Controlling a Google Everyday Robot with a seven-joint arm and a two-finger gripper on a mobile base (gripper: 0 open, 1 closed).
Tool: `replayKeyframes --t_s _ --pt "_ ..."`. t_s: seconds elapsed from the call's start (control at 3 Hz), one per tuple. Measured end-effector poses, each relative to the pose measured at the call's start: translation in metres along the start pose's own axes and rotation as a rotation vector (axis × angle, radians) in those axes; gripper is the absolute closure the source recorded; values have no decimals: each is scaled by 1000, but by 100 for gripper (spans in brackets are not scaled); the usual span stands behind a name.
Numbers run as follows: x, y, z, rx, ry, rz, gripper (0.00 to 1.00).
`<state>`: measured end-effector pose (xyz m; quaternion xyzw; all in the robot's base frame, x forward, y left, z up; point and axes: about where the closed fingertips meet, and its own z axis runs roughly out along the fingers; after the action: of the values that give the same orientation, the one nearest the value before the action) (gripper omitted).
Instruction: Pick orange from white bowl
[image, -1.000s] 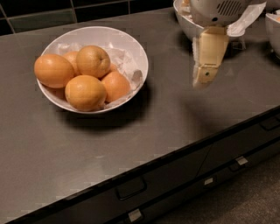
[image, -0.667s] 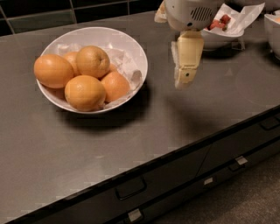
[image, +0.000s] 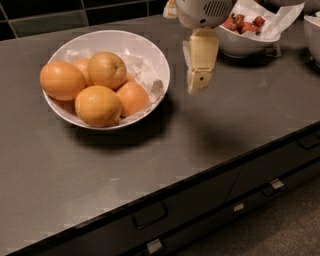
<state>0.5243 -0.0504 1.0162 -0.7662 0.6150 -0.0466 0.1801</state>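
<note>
Just right of the white bowl (image: 146, 48), the gripper (image: 199, 82) hangs over open countertop (image: 200, 142); it is fully open. The orange (image: 107, 70) sits far-centre inside.

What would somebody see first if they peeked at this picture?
Probably the white bowl piled with round fruit at the left of the dark counter, a golden orange on top. Next, the robot's pale gripper hanging above the counter just right of that bowl, and a smaller bowl of strawberries behind it.
</note>
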Motion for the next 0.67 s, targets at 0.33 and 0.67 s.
replayKeyframes --t_s 0.33,0.67 --pt "-27 -23 22 -41 -15 -88 0" --pt "-61 -45 48 -80 -50 -181 0"
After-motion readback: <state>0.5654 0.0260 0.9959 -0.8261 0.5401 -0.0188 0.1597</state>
